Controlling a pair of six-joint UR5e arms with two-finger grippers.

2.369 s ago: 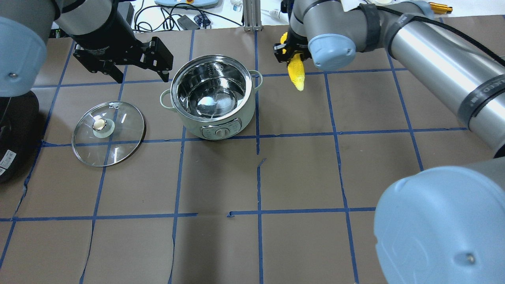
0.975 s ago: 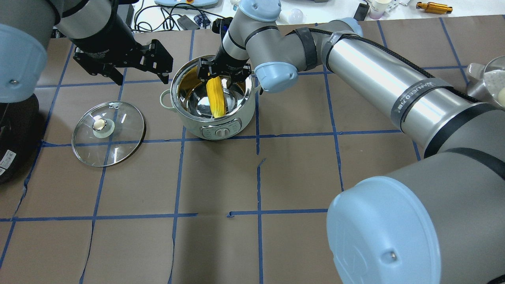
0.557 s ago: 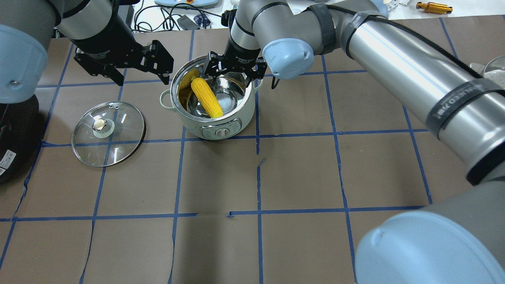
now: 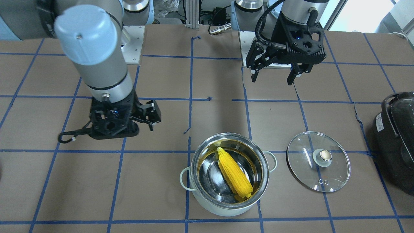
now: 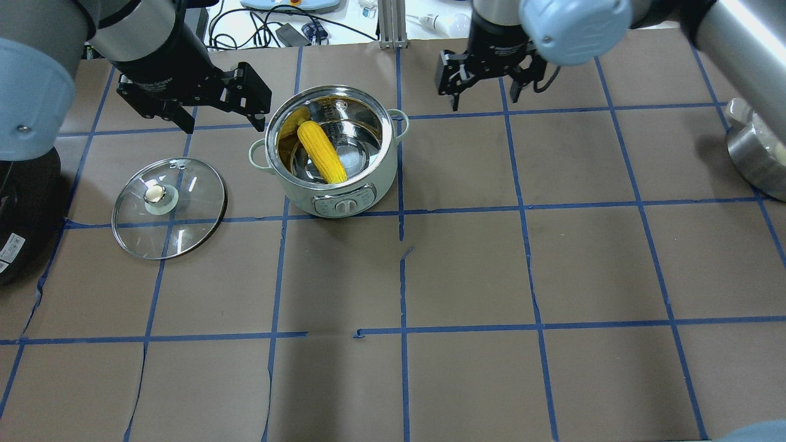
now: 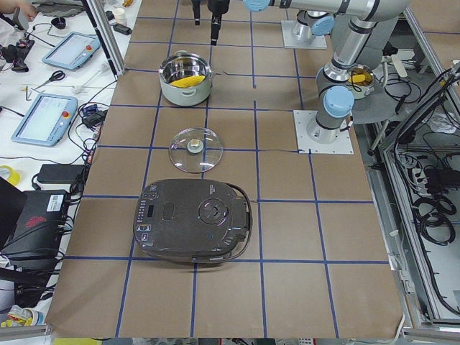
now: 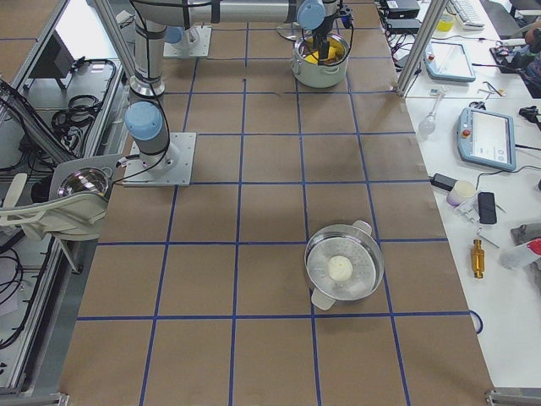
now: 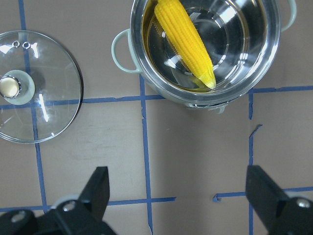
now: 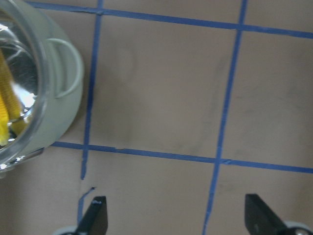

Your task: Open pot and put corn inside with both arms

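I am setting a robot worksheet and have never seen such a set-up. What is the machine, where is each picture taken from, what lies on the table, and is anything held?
This robot has a left arm and a right arm at a brown table, each ending in a two-finger gripper. One picture looks down from behind the robot, one faces it across the table, so sides swap, two look along the table from its ends, and two come from wrist cameras. On the table stand a mint-green pot with a yellow corn cob lying inside, its glass lid beside it, and a black appliance. The left gripper and right gripper are open and hold nothing.
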